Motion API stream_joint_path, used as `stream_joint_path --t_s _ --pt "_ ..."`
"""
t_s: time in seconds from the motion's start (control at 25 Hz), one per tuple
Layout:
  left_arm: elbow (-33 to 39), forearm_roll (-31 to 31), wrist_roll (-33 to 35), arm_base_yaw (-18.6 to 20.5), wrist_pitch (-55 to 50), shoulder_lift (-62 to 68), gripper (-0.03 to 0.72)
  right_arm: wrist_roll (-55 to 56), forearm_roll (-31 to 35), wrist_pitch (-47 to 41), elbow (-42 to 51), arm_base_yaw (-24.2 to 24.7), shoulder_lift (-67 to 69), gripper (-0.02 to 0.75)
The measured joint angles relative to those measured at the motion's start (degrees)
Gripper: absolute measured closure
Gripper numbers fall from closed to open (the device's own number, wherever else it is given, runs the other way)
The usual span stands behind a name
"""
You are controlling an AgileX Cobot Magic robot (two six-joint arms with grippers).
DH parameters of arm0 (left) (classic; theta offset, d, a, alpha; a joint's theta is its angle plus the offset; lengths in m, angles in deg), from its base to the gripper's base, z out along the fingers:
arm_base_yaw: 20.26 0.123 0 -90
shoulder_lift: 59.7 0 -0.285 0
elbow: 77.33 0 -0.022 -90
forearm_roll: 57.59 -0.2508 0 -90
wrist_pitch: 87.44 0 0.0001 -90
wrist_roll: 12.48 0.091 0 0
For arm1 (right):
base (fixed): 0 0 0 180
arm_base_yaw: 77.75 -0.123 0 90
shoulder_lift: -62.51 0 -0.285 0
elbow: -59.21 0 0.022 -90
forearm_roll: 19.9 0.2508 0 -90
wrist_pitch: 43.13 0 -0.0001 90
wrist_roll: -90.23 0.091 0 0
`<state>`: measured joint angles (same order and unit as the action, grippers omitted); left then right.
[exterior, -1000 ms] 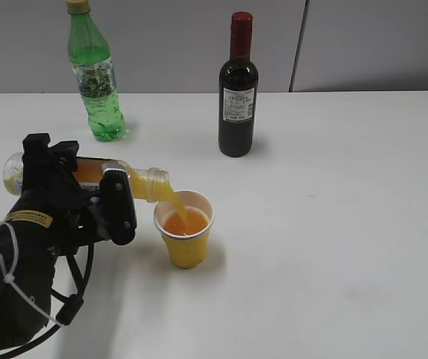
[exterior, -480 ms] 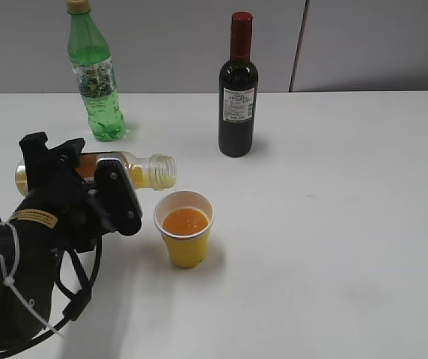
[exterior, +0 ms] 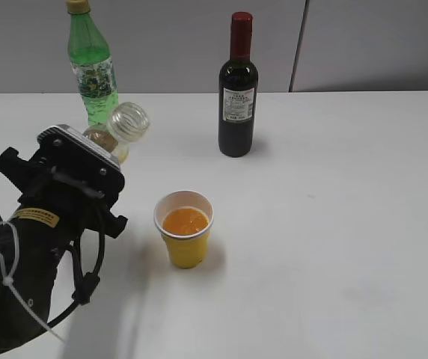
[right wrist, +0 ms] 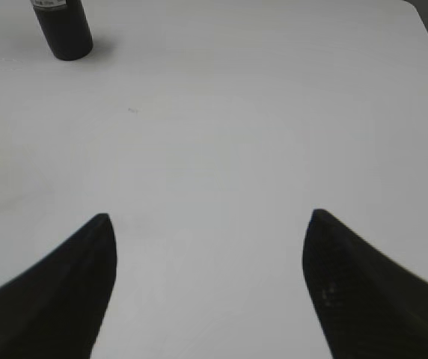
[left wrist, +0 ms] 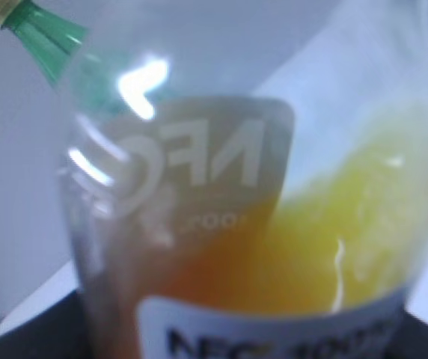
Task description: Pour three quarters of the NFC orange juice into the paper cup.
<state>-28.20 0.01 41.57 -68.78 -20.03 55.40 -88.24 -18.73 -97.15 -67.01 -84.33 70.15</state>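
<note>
My left gripper [exterior: 94, 161] is shut on the NFC orange juice bottle [exterior: 120, 129], which it holds above the table with its open neck tilted up and away, left of the paper cup. The bottle fills the left wrist view [left wrist: 274, 247], with a little juice low in it. The yellow paper cup [exterior: 185, 228] stands upright on the table [exterior: 334, 224], holding orange juice to well below its rim. My right gripper [right wrist: 209, 217] is open and empty over bare table; it is out of the exterior view.
A tall green bottle [exterior: 94, 75] stands at the back left, just behind the held bottle. A dark wine bottle [exterior: 237, 90] stands at the back centre, also at the top left of the right wrist view [right wrist: 63, 26].
The pouring has stopped. My left gripper has rotated the bottle from lying level over the cup to neck-up, and moved it back and left, away from the cup.
</note>
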Motion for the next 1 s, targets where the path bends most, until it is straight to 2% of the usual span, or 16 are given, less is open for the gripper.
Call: stream_joint_path --t_s 0.16,0.36,0.56,0.72,0.84,1.0 --pt "0.00 -1.23 -10.54 3.19 0.00 -0.70 0.223 0.00 0.00 0.00 0.00 0.00 0.00 0.157" --pt "0.00 -6.00 -22.40 10.24 0.13 -2.01 0.223 0.00 0.00 0.00 0.00 0.00 0.00 0.157" --pt "0.00 -16.96 -31.74 17.61 0.19 -2.01 0.223 0.00 0.00 0.00 0.00 0.00 0.00 0.157" --pt "0.00 -27.47 -37.97 24.74 0.23 -2.01 0.223 0.00 0.00 0.00 0.00 0.00 0.00 0.157" --pt "0.00 -33.08 -43.77 30.45 0.53 -1.77 0.223 0.00 0.00 0.00 0.00 0.00 0.00 0.157" --pt "0.00 -40.02 -47.20 37.00 0.73 0.28 0.223 0.00 0.00 0.00 0.00 0.00 0.00 0.157"
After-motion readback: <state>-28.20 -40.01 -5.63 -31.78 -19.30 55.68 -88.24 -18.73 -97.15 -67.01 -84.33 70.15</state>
